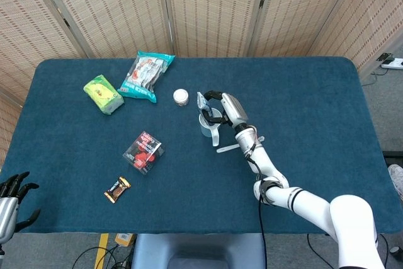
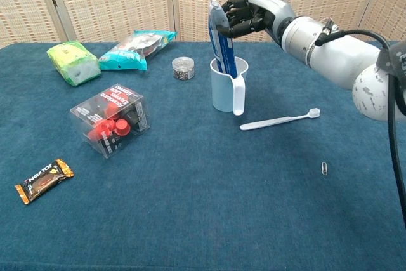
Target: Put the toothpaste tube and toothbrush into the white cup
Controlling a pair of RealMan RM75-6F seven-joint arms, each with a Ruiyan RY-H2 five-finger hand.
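Observation:
The blue toothpaste tube [image 2: 221, 46] stands upright with its lower end inside the white cup [image 2: 227, 88], near the table's middle. My right hand [image 2: 243, 16] grips the tube's top edge from the right. From above, that hand [image 1: 222, 104] hovers over the cup [image 1: 210, 125]. A white toothbrush [image 2: 280, 119] lies flat on the cloth just right of the cup, also seen as the toothbrush [image 1: 236, 147] below the forearm. My left hand [image 1: 12, 188] hangs open off the table's near left corner, holding nothing.
A small jar [image 2: 183, 68] stands left of the cup. Farther left lie a clear box of red items [image 2: 111, 122], a teal snack bag [image 2: 136, 48], a green packet [image 2: 73, 61] and a chocolate bar [image 2: 43, 179]. A paperclip [image 2: 325, 169] lies at the right.

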